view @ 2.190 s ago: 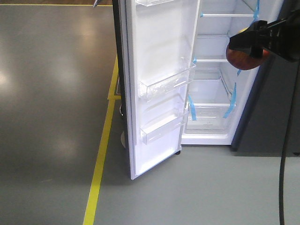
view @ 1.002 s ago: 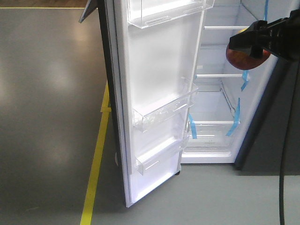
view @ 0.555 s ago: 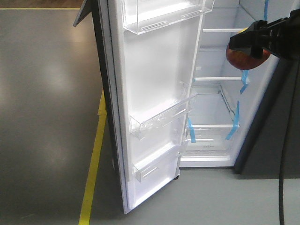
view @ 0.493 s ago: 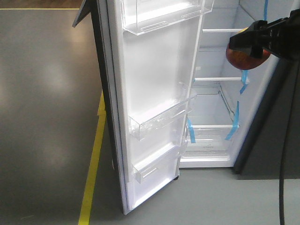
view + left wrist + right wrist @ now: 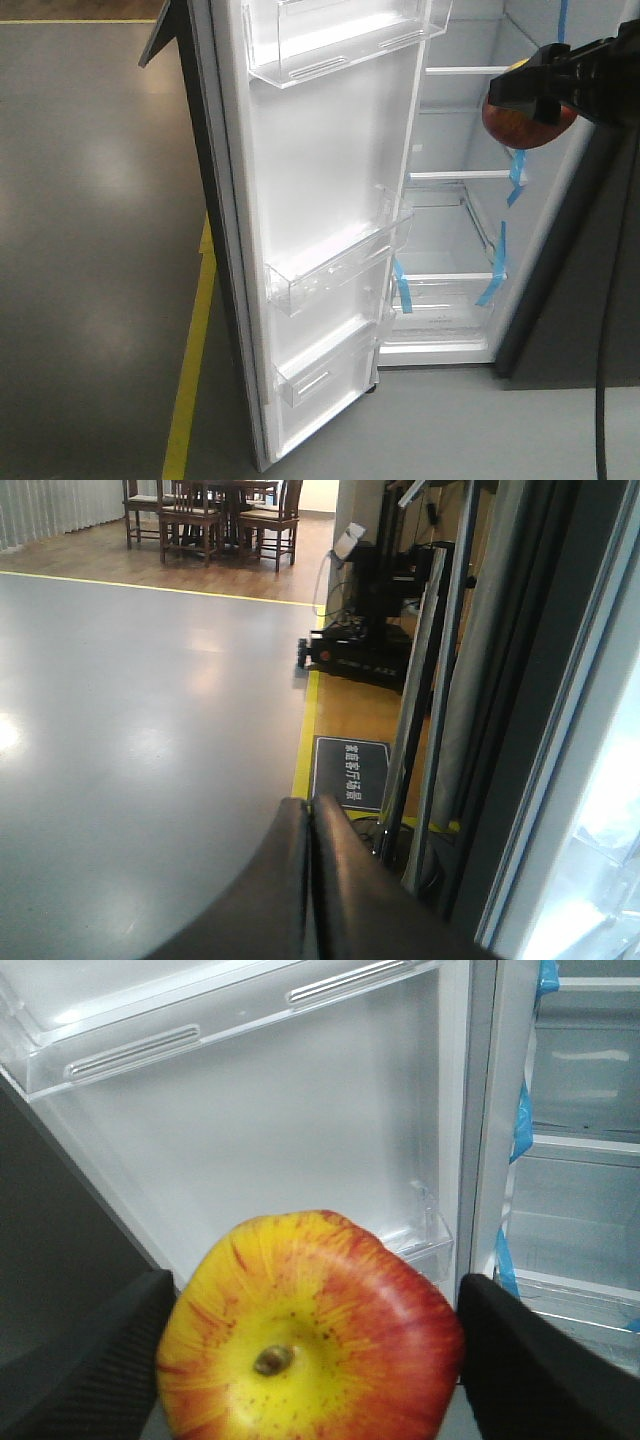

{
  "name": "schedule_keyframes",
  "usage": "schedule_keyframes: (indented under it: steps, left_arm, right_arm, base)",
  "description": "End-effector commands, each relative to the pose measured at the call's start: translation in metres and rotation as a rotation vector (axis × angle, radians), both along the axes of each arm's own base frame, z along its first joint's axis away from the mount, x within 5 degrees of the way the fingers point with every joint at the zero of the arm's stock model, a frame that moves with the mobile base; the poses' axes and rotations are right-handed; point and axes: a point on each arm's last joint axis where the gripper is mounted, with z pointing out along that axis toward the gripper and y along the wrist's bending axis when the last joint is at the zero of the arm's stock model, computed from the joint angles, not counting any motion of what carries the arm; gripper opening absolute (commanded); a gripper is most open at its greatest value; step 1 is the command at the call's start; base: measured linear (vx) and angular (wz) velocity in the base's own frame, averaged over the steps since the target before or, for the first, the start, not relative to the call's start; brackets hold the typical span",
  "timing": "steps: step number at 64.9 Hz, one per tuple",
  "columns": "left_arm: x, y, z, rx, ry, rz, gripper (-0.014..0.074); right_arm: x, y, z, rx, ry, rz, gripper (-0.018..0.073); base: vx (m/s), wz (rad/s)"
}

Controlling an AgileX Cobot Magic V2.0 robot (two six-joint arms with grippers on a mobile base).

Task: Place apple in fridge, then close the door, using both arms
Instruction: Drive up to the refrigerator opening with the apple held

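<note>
My right gripper [image 5: 530, 100] is shut on the red and yellow apple [image 5: 525, 122], holding it in the air at the upper right, in front of the open fridge [image 5: 455, 230]. From the right wrist, the apple [image 5: 310, 1330] fills the gap between both black fingers [image 5: 95, 1360], dimple toward the camera. The door [image 5: 330, 180] stands wide open to the apple's left, white inner face and clear bins showing. My left gripper [image 5: 309, 810] is shut on nothing, hanging over grey floor beside the door's outer edge.
A yellow floor line [image 5: 185, 380] runs past the door's foot. A black cable [image 5: 603, 350] hangs at the right. From the left wrist I see a black wheeled base with cables [image 5: 360, 645], metal poles [image 5: 440, 680], a floor sign [image 5: 350, 772], and chairs [image 5: 215, 515] far back.
The fridge and door have grown larger in the front view, and the door's edge has slid left. The apple stays gripped at the same spot in the picture.
</note>
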Motion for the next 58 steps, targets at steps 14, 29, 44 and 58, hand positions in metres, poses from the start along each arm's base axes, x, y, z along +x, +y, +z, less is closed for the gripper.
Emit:
schedule_keyframes:
  steps: [14,29,44,58]
  left_arm:
    - [0.0007,-0.0006,-0.0027,0.004,-0.059,-0.009,-0.0005]
    - [0.0007,-0.0006,-0.0027,0.004,-0.059,-0.009,-0.0005]
    - [0.0007,-0.0006,-0.0027,0.004,-0.059,-0.009,-0.0005]
    - [0.0007,-0.0006,-0.0027,0.004,-0.059,-0.009,-0.0005]
  right_arm:
    - [-0.0067,-0.0019,0.0242,0.025,-0.116,-0.029,-0.0005]
    - [-0.0067,-0.0019,0.0242,0.025,-0.116,-0.029,-0.0005]
    - [-0.0067,-0.0019,0.0242,0.025,-0.116,-0.029,-0.0005]
    - [-0.0067,-0.0019,0.0242,0.025,-0.116,-0.029,-0.0005]
  base:
    - [0.06,-0.04]
    - [0.05,-0.03]
    - [0.05,-0.02]
    - [0.05,-0.01]
